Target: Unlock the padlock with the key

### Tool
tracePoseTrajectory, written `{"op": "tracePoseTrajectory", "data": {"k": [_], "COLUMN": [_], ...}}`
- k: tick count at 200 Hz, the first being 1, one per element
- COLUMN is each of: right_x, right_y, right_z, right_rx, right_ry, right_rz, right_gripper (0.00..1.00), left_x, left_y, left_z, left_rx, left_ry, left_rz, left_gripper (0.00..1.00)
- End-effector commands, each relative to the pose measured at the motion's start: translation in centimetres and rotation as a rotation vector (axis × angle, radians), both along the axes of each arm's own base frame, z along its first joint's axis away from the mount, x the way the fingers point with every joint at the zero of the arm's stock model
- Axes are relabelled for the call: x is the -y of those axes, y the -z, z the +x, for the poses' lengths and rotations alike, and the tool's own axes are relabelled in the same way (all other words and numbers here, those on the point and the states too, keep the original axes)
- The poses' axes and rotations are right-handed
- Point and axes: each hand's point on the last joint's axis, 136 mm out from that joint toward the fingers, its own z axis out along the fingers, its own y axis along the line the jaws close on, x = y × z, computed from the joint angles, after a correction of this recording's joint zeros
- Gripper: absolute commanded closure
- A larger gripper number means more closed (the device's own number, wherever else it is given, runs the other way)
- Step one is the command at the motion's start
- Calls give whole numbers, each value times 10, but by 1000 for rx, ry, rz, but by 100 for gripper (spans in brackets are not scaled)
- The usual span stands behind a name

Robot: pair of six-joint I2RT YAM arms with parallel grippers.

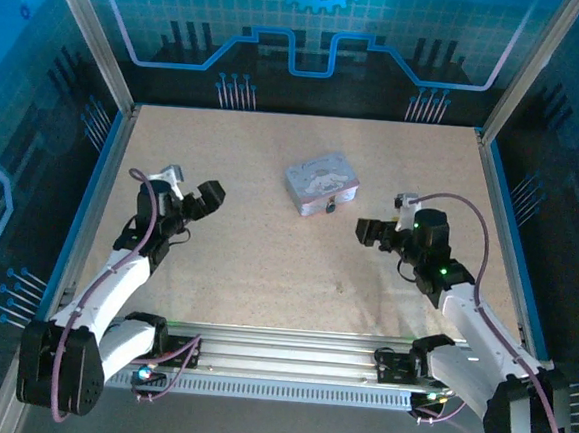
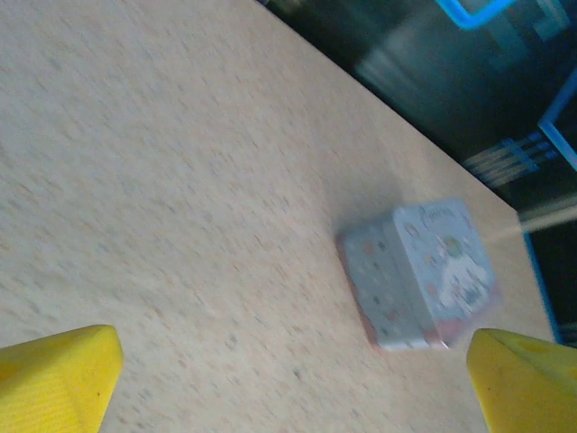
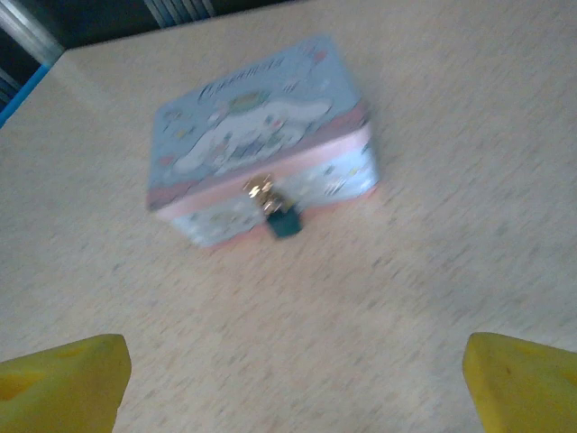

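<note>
A grey-blue tin box (image 1: 320, 182) with a cartoon lid stands near the middle of the table. The tiny dark padlock (image 1: 329, 209) hangs from a gold clasp on its near side, clearest in the right wrist view (image 3: 285, 223). The key is out of view. My left gripper (image 1: 209, 198) hovers open, left of the tin box (image 2: 419, 271), its yellow fingertips (image 2: 59, 370) wide apart with nothing between them. My right gripper (image 1: 369, 231) is open too, to the right of and nearer than the tin box (image 3: 261, 135), facing the padlock across bare table.
The light wood tabletop (image 1: 266, 265) is bordered by blue side rails (image 1: 87, 211) and upright metal frame posts (image 1: 88, 30). A metal rail (image 1: 289, 352) carrying both arm bases runs along the near edge.
</note>
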Motion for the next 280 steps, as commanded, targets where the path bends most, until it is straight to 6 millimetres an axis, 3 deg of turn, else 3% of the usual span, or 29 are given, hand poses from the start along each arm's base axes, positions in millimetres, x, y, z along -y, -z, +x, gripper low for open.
{"op": "tracePoseTrajectory", "data": {"k": [1, 50, 111, 197, 280], "right_x": [-15, -37, -48, -61, -71], "right_y": [29, 75, 117, 134, 137], "right_z": [-33, -71, -101, -103, -104], "right_rx": [-194, -389, -533, -581, -600], "right_ry": [-21, -61, -76, -98, -123], "right_rz": [64, 77, 27, 12, -10], "right_gripper": [10, 24, 40, 60, 69], "left_x": [37, 81, 97, 102, 102], "left_y": [7, 27, 48, 50, 50], "left_z": [-14, -31, -45, -45, -44], "left_rx": [-89, -130, -164, -168, -167], "left_ry": [106, 183, 209, 222, 220], "left_rz": [-133, -202, -215, -221, -216], "left_gripper": [1, 1, 1, 2, 2]}}
